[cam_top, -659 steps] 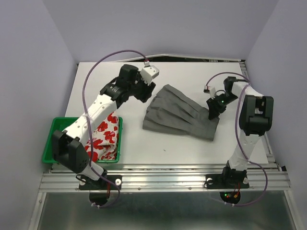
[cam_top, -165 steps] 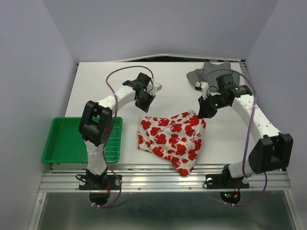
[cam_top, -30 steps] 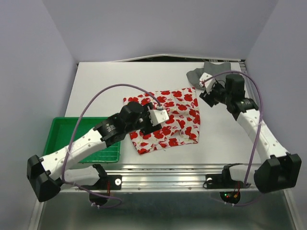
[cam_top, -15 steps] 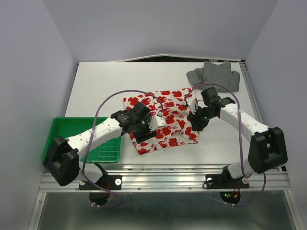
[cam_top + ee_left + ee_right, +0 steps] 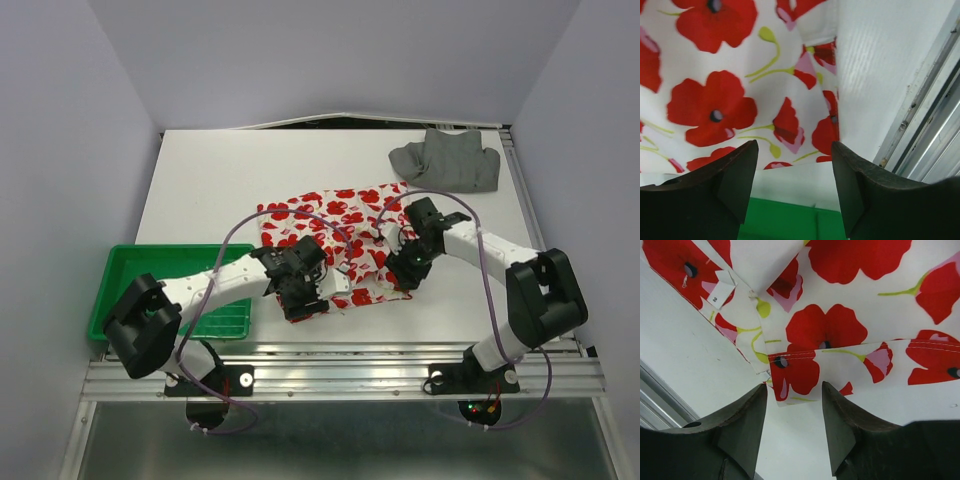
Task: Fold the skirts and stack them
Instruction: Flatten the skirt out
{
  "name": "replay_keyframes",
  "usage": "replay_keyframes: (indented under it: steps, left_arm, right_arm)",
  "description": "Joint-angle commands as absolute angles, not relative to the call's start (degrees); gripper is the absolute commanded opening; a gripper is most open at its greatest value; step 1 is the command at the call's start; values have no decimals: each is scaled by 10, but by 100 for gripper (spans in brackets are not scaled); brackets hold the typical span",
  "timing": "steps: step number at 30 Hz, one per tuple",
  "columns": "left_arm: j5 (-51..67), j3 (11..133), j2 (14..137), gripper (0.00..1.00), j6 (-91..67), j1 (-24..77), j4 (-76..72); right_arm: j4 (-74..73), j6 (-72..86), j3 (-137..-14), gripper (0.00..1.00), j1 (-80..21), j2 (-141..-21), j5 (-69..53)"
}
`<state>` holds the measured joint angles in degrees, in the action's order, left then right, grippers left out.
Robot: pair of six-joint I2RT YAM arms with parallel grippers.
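Note:
The white skirt with red flower print [image 5: 340,215] lies spread flat in the middle of the table. The dark grey skirt [image 5: 445,160] lies bunched at the back right. My left gripper [image 5: 303,298] is open and low over the printed skirt's near left corner; in the left wrist view the jaws [image 5: 795,165] stand apart with the skirt's hem [image 5: 715,75] just beyond them. My right gripper [image 5: 402,274] is open at the near right corner; in the right wrist view the corner [image 5: 795,372] lies between the open fingers [image 5: 792,400], ungripped.
The green tray [image 5: 130,295] stands at the near left beside the left arm and shows below the left jaws [image 5: 790,225]. The metal rail [image 5: 920,115] runs along the table's near edge. A small size label [image 5: 720,292] sticks out of the skirt.
Both grippers have come down toward the near edge, the left to the printed skirt's near left corner, the right to its near right corner. The skirts lie as before.

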<state>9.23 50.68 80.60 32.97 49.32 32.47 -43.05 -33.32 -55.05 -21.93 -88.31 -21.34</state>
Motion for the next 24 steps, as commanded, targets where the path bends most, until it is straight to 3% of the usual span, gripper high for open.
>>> replay_keyframes:
  steps: [1, 6, 10, 12, 14, 17, 20, 24]
  left_arm:
    - [72, 484, 811, 72, 336, 513, 315]
    - [56, 477, 844, 72, 331, 515, 295]
    - [35, 465, 859, 66, 327, 515, 272]
    - [32, 461, 859, 56, 326, 515, 268]
    - [28, 454, 851, 42, 326, 514, 266]
    - [26, 445, 829, 27, 327, 506, 273]
    - [24, 438, 795, 2, 337, 494, 293]
    - [22, 442, 748, 0, 345, 486, 314]
  right_arm:
    - [-402, -323, -531, 53, -234, -893, -178]
    - [-371, -319, -510, 50, -239, -900, -142]
    - [-357, -307, -504, 23, -239, -887, -113]
    - [-362, -301, -507, 8, -239, -875, -106]
    - [-378, -299, -514, 1, -239, -849, -96]
    - [-398, -307, -512, 1, -239, -803, -80]
    - [-413, -320, -497, 1, -239, -754, -49]
    - [-419, -326, -478, 1, -239, -722, -18]
